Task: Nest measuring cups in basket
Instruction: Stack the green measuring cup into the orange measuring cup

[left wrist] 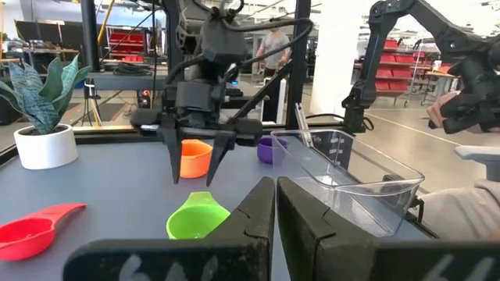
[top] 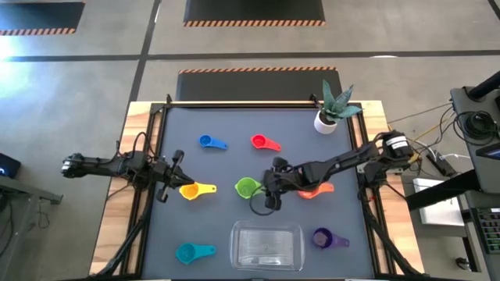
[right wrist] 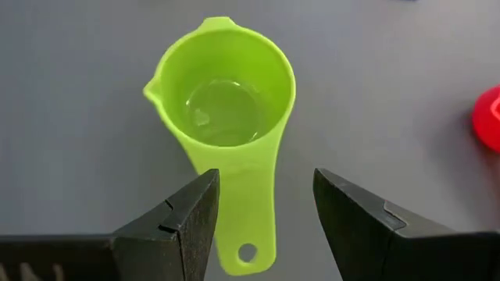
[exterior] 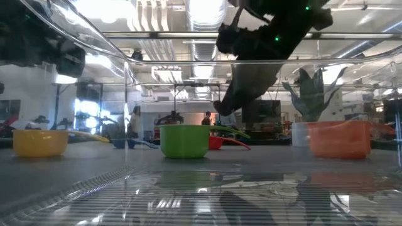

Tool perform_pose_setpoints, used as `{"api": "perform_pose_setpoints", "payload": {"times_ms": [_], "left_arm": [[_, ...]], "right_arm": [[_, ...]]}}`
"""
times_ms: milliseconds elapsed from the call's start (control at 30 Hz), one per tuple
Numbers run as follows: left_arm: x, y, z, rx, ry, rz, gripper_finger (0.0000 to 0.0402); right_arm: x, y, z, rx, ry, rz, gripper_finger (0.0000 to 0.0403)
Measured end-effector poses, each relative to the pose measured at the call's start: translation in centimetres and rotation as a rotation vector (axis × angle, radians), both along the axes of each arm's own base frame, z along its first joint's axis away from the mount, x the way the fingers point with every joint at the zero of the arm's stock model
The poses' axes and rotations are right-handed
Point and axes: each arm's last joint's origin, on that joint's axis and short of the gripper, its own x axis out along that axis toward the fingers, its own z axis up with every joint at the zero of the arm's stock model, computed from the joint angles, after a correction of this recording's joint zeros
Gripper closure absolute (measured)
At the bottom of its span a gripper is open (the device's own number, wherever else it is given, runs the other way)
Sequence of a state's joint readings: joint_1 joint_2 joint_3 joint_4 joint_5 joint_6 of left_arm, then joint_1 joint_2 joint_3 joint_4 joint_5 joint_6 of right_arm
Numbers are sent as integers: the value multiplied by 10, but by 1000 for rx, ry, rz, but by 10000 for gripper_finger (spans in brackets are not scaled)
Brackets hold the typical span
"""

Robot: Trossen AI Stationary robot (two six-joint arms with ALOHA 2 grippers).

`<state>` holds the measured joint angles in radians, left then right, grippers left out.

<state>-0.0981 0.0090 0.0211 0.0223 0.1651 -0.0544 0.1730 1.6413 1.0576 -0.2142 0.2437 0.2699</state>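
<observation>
Seven measuring cups stand on the dark mat: blue (top: 209, 142), red (top: 264, 142), yellow (top: 190, 190), green (top: 248, 187), orange (top: 314, 190), purple (top: 328, 238) and teal (top: 191, 252). The clear basket (top: 267, 246) sits at the near edge. My right gripper (right wrist: 266, 195) hovers open above the green cup (right wrist: 226, 101), pointing down, with a finger on either side of its handle (right wrist: 246, 218) and touching neither side. In the low view it hangs clear above the table. My left gripper (left wrist: 275, 211) is shut and sits level just left of the yellow cup.
A white plant pot (top: 326, 119) stands at the far right corner. The orange cup lies partly under my right arm. The basket wall (left wrist: 351, 176) rises close to the green cup (left wrist: 195, 218). A person stands in the room beyond the table.
</observation>
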Motion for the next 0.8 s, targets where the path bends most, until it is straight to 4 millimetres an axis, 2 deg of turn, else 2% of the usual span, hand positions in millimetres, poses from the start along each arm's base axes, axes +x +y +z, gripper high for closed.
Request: {"api": "perform_pose_setpoints", "payload": {"times_ms": [167,333,567,800], "left_arm": [[0,0,0,0,0,0,402],[0,0,0,0,0,0,402],[0,0,0,0,0,0,402],[0,0,0,0,1,0,402]], "right_arm": [[-3,-4,5,-9,-17,17,204],[-6,-5,20,-42,-64,40,204],[-19,-7,26,-46,-160,38,204],[-33,-16,7,-16,-207,6,204]]}}
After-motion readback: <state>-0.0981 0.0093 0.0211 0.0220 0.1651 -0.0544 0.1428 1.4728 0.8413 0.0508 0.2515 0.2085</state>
